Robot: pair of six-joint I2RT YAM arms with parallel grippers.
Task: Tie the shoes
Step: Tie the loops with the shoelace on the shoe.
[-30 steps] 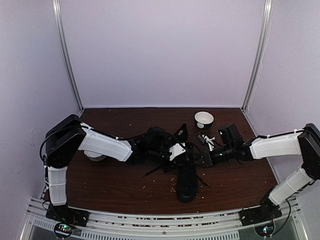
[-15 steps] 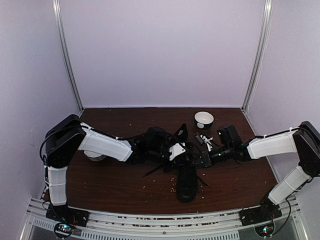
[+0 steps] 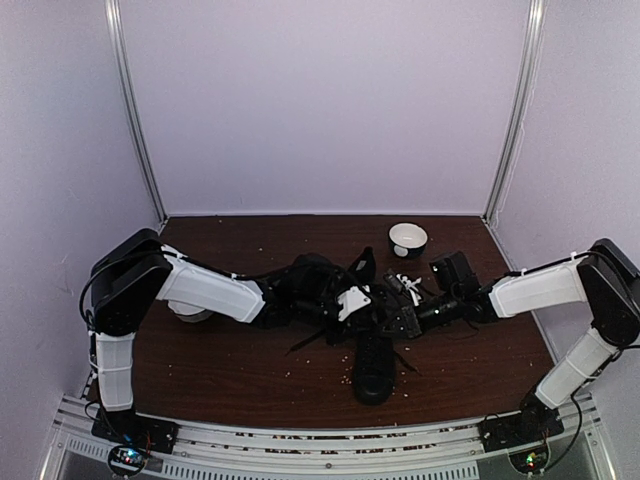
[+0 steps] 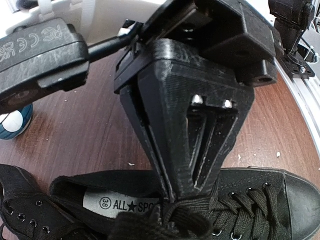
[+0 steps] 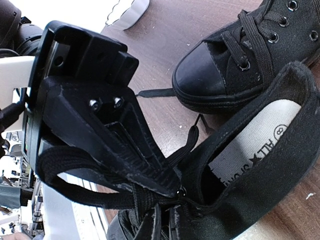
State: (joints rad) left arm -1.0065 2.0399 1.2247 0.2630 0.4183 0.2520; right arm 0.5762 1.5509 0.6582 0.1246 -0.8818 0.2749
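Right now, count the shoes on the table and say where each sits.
2. The near shoe lies mid-table, toe toward the near edge; the other shoe lies beside it, largely hidden in the overhead view.

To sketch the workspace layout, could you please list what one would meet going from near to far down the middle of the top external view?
Aluminium mounting rail → black shoe → white bowl → back wall.
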